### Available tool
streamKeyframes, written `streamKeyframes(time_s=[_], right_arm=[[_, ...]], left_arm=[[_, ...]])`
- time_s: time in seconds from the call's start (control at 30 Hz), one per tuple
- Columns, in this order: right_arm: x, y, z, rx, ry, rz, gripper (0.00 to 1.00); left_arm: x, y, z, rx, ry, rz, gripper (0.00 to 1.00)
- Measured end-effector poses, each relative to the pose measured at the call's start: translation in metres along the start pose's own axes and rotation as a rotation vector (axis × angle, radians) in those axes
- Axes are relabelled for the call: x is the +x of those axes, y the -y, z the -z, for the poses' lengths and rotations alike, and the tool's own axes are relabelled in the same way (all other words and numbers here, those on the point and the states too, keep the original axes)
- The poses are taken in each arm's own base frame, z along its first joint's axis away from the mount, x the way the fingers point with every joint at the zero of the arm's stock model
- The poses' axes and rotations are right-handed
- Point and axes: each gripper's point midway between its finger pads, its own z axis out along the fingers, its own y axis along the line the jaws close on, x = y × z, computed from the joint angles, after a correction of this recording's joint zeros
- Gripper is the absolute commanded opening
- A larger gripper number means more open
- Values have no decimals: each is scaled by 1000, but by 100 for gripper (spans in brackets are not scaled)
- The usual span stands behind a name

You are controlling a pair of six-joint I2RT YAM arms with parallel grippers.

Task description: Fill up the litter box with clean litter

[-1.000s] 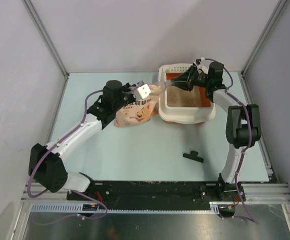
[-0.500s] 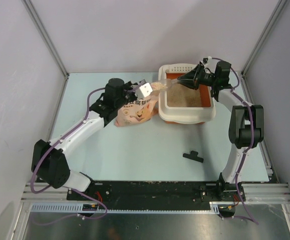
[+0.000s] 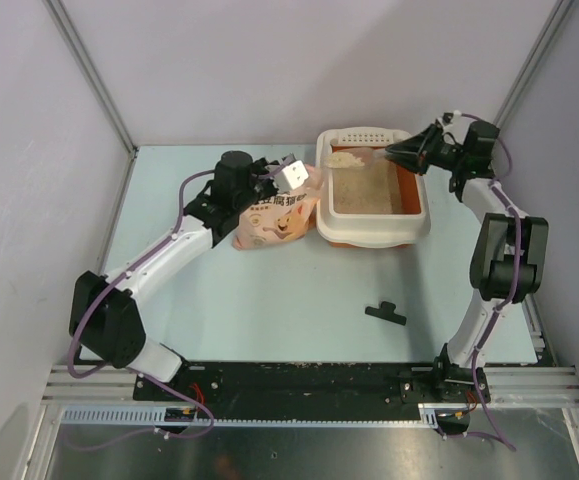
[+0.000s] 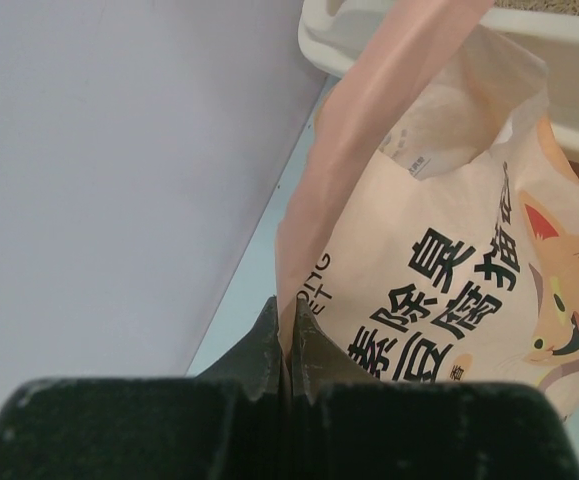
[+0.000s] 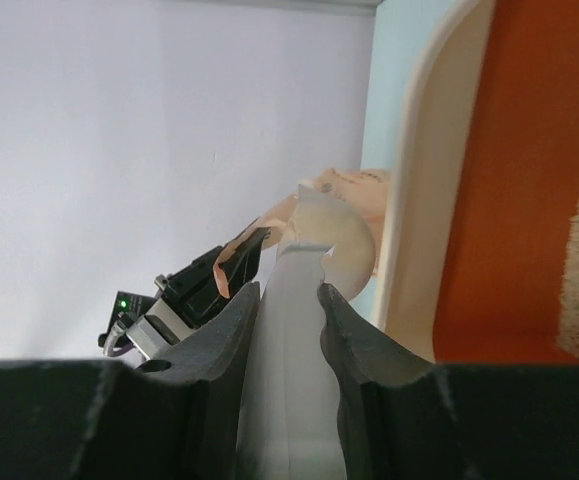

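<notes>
The litter box [image 3: 369, 237], cream rim and orange walls, stands at the back right with tan clean litter [image 3: 364, 192] on its floor. Its rim [image 5: 419, 200] and orange wall [image 5: 509, 200] fill the right of the right wrist view. My right gripper [image 3: 401, 152] is shut on the handle of a white scoop [image 5: 294, 330]. The scoop's bowl [image 3: 344, 158], heaped with litter, hangs over the box's far left corner. The pink-peach litter bag [image 3: 269, 222] leans against the box's left side. My left gripper [image 4: 287, 322] is shut on the bag's edge [image 4: 314, 250].
A small black clip [image 3: 386, 313] lies on the table in front of the box. Grey walls and metal frame posts close the table in at the back and on both sides. The box sits near the right wall.
My right gripper has drawn back to the right with the scoop, whose bowl left the bag's mouth and now sits over the box. The left arm has kept hold of the bag, barely shifting.
</notes>
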Motion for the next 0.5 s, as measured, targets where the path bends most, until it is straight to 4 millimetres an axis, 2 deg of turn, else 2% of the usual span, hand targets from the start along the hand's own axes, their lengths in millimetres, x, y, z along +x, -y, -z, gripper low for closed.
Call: streamKeyframes(time_s=[0.27,0.37,0.5], right_arm=[[-43,15,49,52,129,11,0],[-56,17,56,92,170,66,0],[-76,18,55,194,224,173,0]], left_arm=[[-1,1,-3,4,2,-7,0],[-1,1,-3,4,2,-7,0],[-2,1,-3,5,4,-7,0]])
